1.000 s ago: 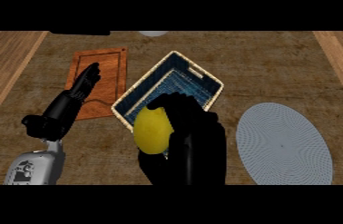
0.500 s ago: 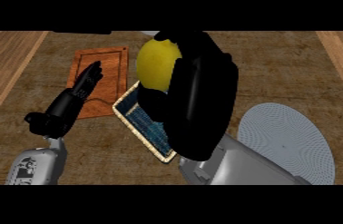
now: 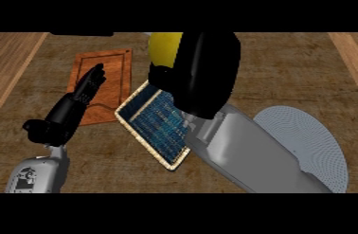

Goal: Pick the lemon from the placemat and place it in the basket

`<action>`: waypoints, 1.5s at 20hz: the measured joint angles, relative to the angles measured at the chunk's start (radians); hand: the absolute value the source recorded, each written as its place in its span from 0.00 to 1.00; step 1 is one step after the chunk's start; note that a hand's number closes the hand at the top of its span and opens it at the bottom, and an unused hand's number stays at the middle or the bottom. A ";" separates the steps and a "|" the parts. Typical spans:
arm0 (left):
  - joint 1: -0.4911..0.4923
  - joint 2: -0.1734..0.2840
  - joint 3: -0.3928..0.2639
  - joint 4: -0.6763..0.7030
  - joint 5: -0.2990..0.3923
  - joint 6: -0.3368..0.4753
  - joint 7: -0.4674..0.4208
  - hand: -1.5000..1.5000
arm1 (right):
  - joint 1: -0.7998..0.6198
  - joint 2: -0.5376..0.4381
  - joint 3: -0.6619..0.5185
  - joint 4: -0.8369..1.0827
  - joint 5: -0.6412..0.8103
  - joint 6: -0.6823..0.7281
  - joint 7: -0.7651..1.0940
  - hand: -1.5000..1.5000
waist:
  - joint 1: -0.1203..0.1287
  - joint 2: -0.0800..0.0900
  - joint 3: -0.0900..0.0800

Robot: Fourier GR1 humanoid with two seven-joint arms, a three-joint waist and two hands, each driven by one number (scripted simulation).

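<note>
Right hand (image 3: pixel 202 72) curled round lemon (image 3: pixel 165 47), above basket (image 3: pixel 155 126)

The right hand (image 3: pixel 202 72) is raised high and far forward, close to the upper edge of the view, and its black fingers are curled around the lemon (image 3: pixel 165 47), which shows yellow at the hand's left side. Its grey forearm (image 3: pixel 252 152) comes up from the lower right in a long diagonal line and looks large in the view. The left hand (image 3: pixel 73 103) stands at the left side with its fingers straight and together, pointing up and forward, holding nothing, and its grey forearm (image 3: pixel 35 174) enters from the lower left corner.
</note>
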 measured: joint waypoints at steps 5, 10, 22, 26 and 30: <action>0.006 0.005 0.012 -0.026 0.012 -0.002 0.023 0.50 | 0.032 0.001 -0.014 0.049 0.033 -0.050 -0.039 1.00 | -0.013 0.000 0.001; 0.019 0.002 0.014 -0.009 0.005 0.001 -0.003 0.50 | 0.052 0.002 -0.042 0.087 0.086 -0.093 -0.069 1.00 | -0.023 0.001 0.001; 0.037 -0.003 0.009 -0.021 -0.003 0.001 -0.011 0.50 | 0.095 0.005 -0.105 0.114 0.110 -0.243 -0.130 0.00 | -0.024 0.001 0.001; 0.023 0.004 0.018 -0.025 0.011 -0.010 0.005 0.50 | 0.080 0.006 -0.132 0.109 0.074 -0.288 -0.161 0.00 | -0.023 0.001 0.001; 0.029 0.007 0.024 -0.020 0.011 -0.012 -0.003 0.50 | 0.089 0.006 -0.185 0.047 0.041 -0.326 -0.175 0.00 | -0.028 0.000 0.002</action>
